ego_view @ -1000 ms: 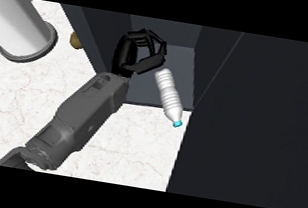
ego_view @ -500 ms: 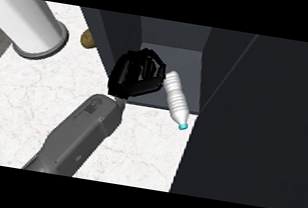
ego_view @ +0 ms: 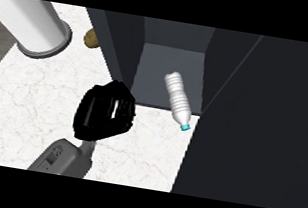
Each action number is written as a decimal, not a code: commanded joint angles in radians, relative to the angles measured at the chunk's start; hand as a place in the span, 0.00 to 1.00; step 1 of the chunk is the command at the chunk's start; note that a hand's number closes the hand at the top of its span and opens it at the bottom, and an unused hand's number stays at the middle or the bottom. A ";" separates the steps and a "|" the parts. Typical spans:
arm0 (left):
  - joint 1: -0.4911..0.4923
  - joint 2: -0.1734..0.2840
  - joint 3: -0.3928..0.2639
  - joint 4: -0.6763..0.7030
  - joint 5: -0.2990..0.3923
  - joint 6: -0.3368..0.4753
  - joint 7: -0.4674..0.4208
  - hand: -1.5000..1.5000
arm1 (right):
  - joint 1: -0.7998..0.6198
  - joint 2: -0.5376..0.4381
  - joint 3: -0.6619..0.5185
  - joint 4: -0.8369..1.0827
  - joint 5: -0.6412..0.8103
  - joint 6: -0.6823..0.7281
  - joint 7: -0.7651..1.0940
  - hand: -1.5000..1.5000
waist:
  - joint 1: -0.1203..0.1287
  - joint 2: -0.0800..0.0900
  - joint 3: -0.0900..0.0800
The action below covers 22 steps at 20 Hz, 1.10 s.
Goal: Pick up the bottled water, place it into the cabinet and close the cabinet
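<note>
A clear ribbed plastic water bottle point(ego_view: 176, 99) is lying inside the dark open cabinet point(ego_view: 170, 70), cap overhanging the white marble desk point(ego_view: 32, 92). The black hand point(ego_view: 105, 111) is hovering beside it, fingers curled, gripping nothing.

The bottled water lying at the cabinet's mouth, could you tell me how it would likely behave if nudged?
The bottled water lies on its side, so it would probably roll. Its ribbed plastic body may flex somewhat under a squeeze. Its blue-capped end pokes over the cabinet floor's edge, so a push might swing it out.
</note>
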 commanded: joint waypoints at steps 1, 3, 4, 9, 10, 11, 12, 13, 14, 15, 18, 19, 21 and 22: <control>0.190 0.046 -0.052 -0.220 -0.008 0.020 0.029 1.00 | -0.041 -0.031 0.044 -0.081 0.013 0.069 0.078 1.00 | 0.001 0.007 -0.001; 0.302 0.072 -0.090 -0.299 0.003 -0.017 0.009 1.00 | -0.055 -0.053 0.056 -0.117 -0.008 0.087 0.106 1.00 | 0.013 0.003 -0.002; 0.293 0.080 -0.064 -0.288 0.008 -0.016 0.000 1.00 | -0.071 -0.041 0.098 -0.127 -0.022 0.107 0.118 1.00 | 0.005 0.006 -0.002; 0.459 0.150 -0.096 -0.464 -0.005 -0.010 -0.004 1.00 | -0.149 0.001 0.192 -0.135 0.000 0.135 0.191 1.00 | 0.004 0.004 -0.003; 0.514 0.202 -0.084 -0.548 0.005 -0.014 0.020 1.00 | -0.175 0.035 0.184 -0.071 -0.017 0.139 0.163 1.00 | 0.015 0.006 -0.002; 0.525 0.212 -0.062 -0.577 0.013 -0.018 0.009 1.00 | -0.189 0.043 0.185 -0.089 -0.022 0.144 0.194 1.00 | 0.008 0.008 -0.002; 0.589 0.212 -0.087 -0.571 -0.005 -0.032 -0.041 1.00 | -0.208 0.066 0.198 -0.098 -0.001 0.133 0.231 1.00 | 0.007 0.007 -0.003; 0.616 0.233 -0.073 -0.574 0.010 -0.047 -0.039 1.00 | -0.218 0.069 0.210 -0.108 0.006 0.136 0.263 1.00 | 0.002 0.007 -0.004; 0.654 0.264 -0.070 -0.648 0.003 -0.040 -0.029 1.00 | -0.276 0.096 0.148 -0.063 -0.030 0.147 0.271 1.00 | 0.014 0.010 -0.003; 0.654 0.274 -0.017 -0.601 0.047 -0.077 -0.048 1.00 | -0.264 0.126 0.211 -0.084 0.035 0.114 0.296 1.00 | -0.001 0.007 -0.004; 0.726 0.334 0.027 -0.727 0.082 -0.099 -0.036 1.00 | -0.310 0.172 0.191 -0.051 0.019 0.103 0.340 1.00 | 0.003 0.007 -0.004; 0.740 0.304 -0.017 -0.684 0.046 -0.094 -0.064 1.00 | -0.389 0.217 0.170 -0.027 0.026 0.105 0.394 1.00 | 0.005 0.009 -0.005; 0.825 0.336 -0.015 -0.726 0.057 -0.129 -0.087 1.00 | -0.455 0.261 0.154 0.022 0.067 0.093 0.407 1.00 | 0.013 0.005 -0.005; 0.843 0.371 0.038 -0.724 0.086 -0.159 -0.096 1.00 | -0.491 0.307 0.137 0.062 0.057 0.082 0.427 1.00 | 0.017 0.007 -0.006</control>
